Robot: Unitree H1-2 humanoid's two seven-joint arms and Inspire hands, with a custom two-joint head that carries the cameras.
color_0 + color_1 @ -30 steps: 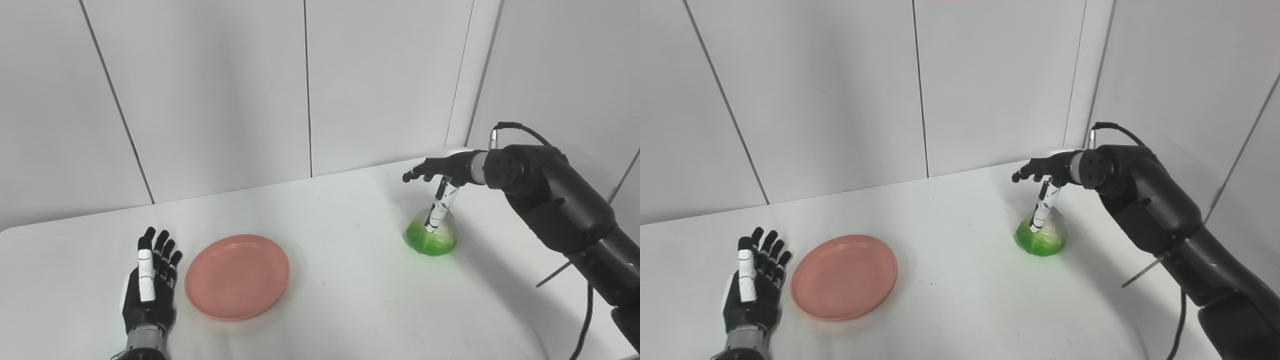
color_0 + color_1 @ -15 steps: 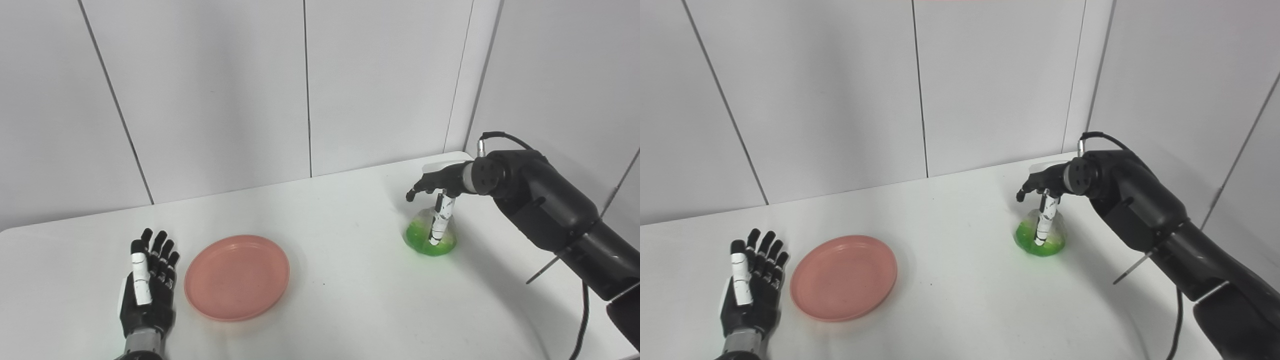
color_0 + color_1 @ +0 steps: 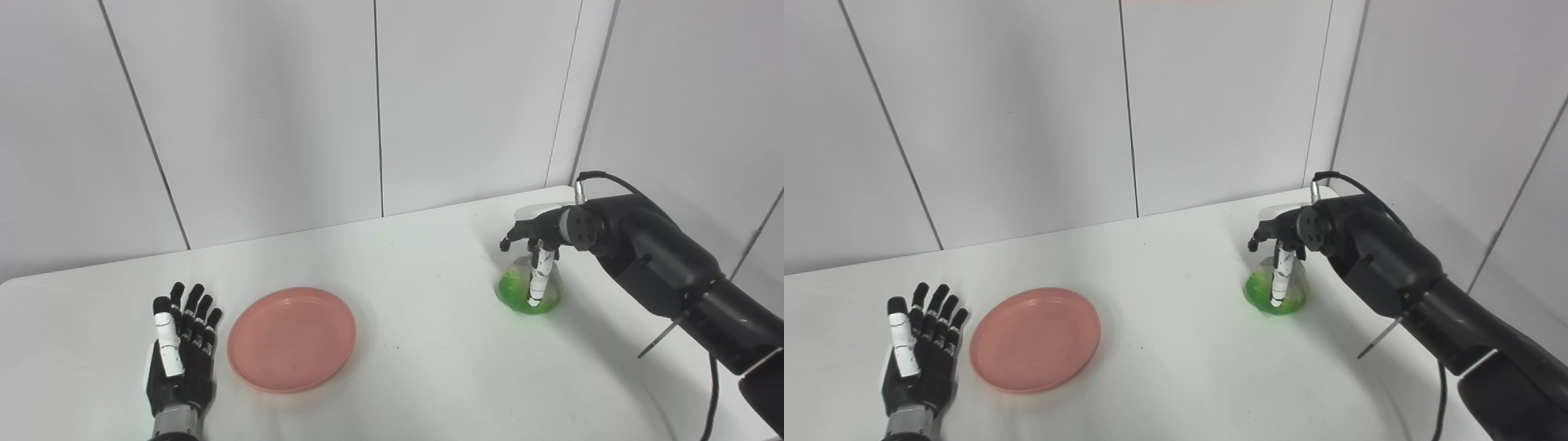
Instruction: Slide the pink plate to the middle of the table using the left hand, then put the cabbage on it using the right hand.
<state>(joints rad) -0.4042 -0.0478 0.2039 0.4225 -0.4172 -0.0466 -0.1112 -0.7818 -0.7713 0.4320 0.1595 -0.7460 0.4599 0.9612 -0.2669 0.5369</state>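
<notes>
Lower than a second ago, the right robot hand (image 3: pixel 531 236) has dropped from above the cabbage (image 3: pixel 529 288) until its white-banded thumb lies down the front of it, with the dark fingers (image 3: pixel 508 240) curled over the top; whether the grip has fully closed on the cabbage cannot be told. The cabbage is a small rounded mound, bright green around its base and pale, almost translucent white toward its top, and it sits on the white desk (image 3: pixel 429 367) at the far right, close to the wall corner. The left robot hand (image 3: pixel 179 361) has slid slightly nearer and to the left and now lies at the near left of the desk, palm showing, fingers spread wide and straight, holding nothing. Just to its right, close but not touching, lies the pink plate (image 3: pixel 291 346), a round shallow salmon-coloured dish with a low raised rim and nothing on it, flat on the desk. The plate has stayed where it was, left of the desk's middle and well apart from the cabbage. Grey wall panels stand behind the desk.
</notes>
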